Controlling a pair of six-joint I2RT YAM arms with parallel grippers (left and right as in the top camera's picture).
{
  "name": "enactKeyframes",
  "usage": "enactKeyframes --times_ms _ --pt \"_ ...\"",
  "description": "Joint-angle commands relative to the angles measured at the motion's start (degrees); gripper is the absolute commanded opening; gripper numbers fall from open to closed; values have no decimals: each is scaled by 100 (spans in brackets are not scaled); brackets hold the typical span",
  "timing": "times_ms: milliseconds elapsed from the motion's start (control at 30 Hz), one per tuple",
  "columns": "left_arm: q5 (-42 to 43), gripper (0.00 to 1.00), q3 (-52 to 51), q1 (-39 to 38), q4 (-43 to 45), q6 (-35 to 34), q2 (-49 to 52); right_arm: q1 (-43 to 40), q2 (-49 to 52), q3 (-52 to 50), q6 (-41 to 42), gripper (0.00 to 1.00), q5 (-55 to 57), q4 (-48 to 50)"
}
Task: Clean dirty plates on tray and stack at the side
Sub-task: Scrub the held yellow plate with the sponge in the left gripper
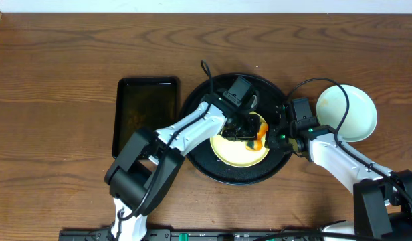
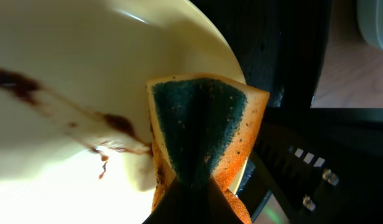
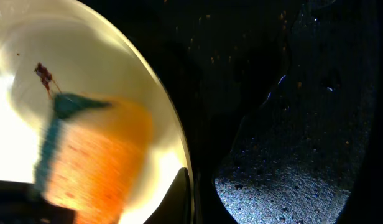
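A pale yellow plate [image 1: 234,150] with brown streaks [image 2: 110,121] lies on the large round black tray [image 1: 213,94]. My left gripper [image 1: 249,127] is shut on an orange sponge with a dark green scrub face [image 2: 201,130] and presses it on the plate's right side, near the rim. My right gripper [image 1: 284,136] is shut on the yellow plate's right rim [image 3: 173,118]; one finger lies over the rim [image 3: 188,193]. The sponge shows blurred in the right wrist view [image 3: 92,155]. Pale mint-green plates [image 1: 346,110] sit on the table right of the tray, apparently stacked.
A smaller rectangular black tray [image 1: 146,114] lies on the wooden table left of the round tray. Both arms cross over the round tray. The tray's rough black floor [image 3: 291,124] shows right of the plate.
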Motion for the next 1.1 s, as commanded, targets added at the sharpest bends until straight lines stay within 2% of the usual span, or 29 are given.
enactKeyframes --times_ms 0,133,367,567,733,900,1067 --pt "452 8 39 -22 7 -96 114 63 103 -24 59 1 98 -26" --pt "411 8 35 -44 -7 -96 120 63 103 -24 59 1 98 -26" --pt "-682 8 17 -44 -151 -94 120 63 103 -24 59 1 98 -50" --pt "-885 8 -109 -44 -157 -94 131 63 103 -24 59 1 98 -114" --pt "-2258 8 -164 -11 -339 -92 131 63 103 -24 59 1 98 -116" --pt "-2900 8 -162 256 -358 -90 129 63 103 -24 59 1 98 -155" --pt "-2715 8 -157 520 -317 83 50 61 103 -24 57 1 103 -155"
